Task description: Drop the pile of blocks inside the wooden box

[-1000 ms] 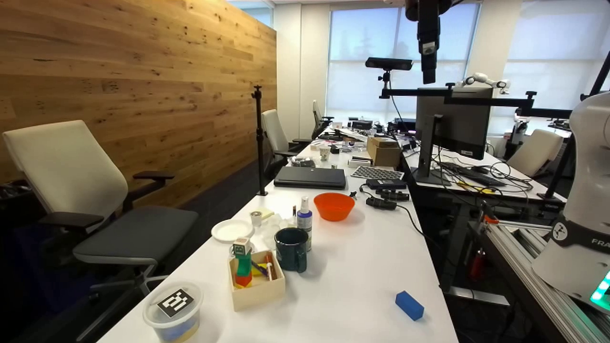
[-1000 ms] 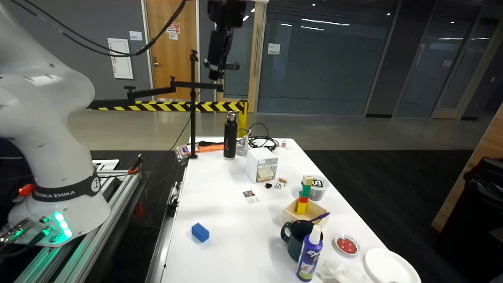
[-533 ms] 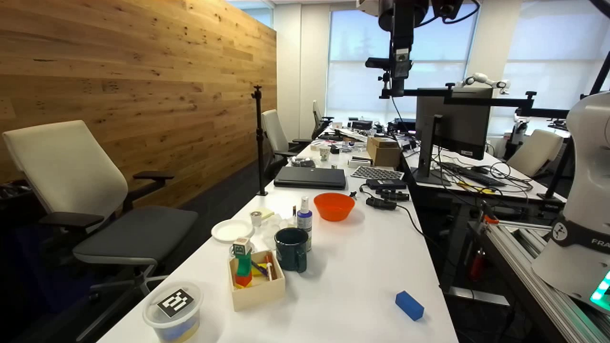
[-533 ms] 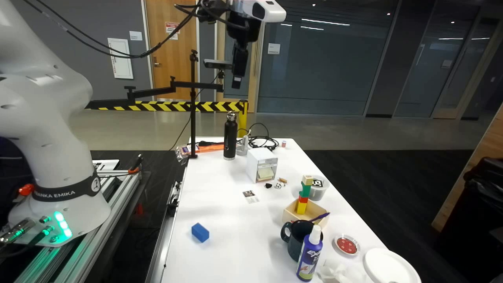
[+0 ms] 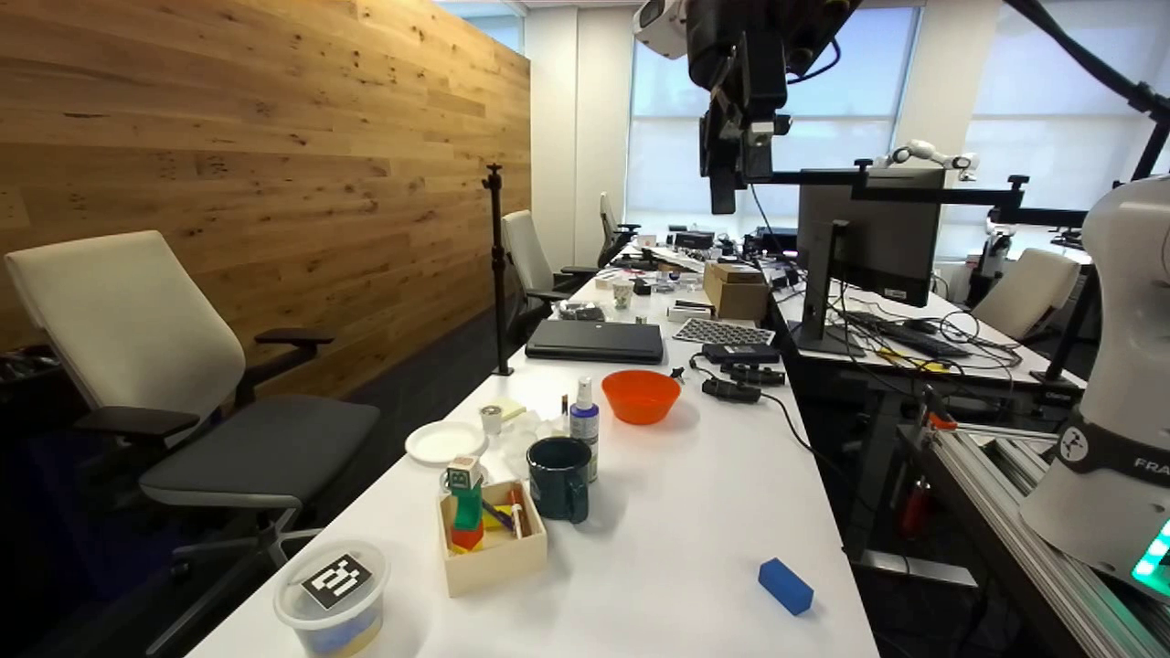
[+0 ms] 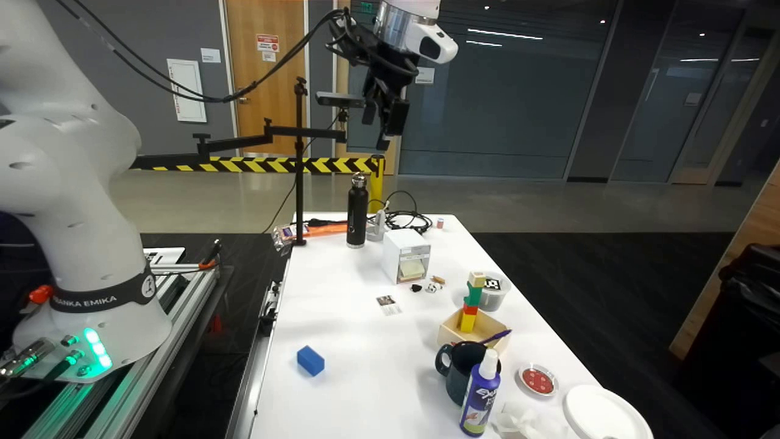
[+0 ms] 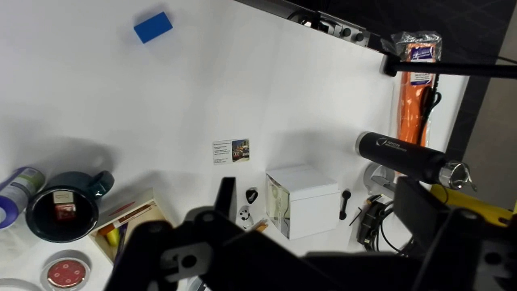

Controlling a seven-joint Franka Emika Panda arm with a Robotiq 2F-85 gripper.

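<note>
The pile of blocks is an upright stack, yellow and red low, green above, a pale letter block on top. It shows in both exterior views [image 5: 467, 505] [image 6: 472, 297], standing inside the wooden box [image 5: 496, 564] [image 6: 451, 336]. The box also holds a marker, a purple pen and a yellow piece. In the wrist view a corner of the box [image 7: 150, 198] shows; the stack is hidden behind the gripper. My gripper [image 5: 739, 183] is high above the table, well away from the box, and also shows high in an exterior view [image 6: 382, 128]. Its fingers [image 7: 316, 193] are wide apart with nothing between them.
A dark mug [image 6: 458, 381] with small blocks inside and a spray bottle [image 6: 480, 396] stand close beside the box. A round tub [image 5: 331, 599] is on its other side. A blue block [image 5: 785, 586], white note box [image 6: 406, 255], black bottle [image 6: 358, 210] and orange bowl [image 5: 641, 397] are around.
My gripper has come lower and moved out over the table, leftward in an exterior view and rightward in another. It has turned, so both fingers show apart. The stack and box have not moved.
</note>
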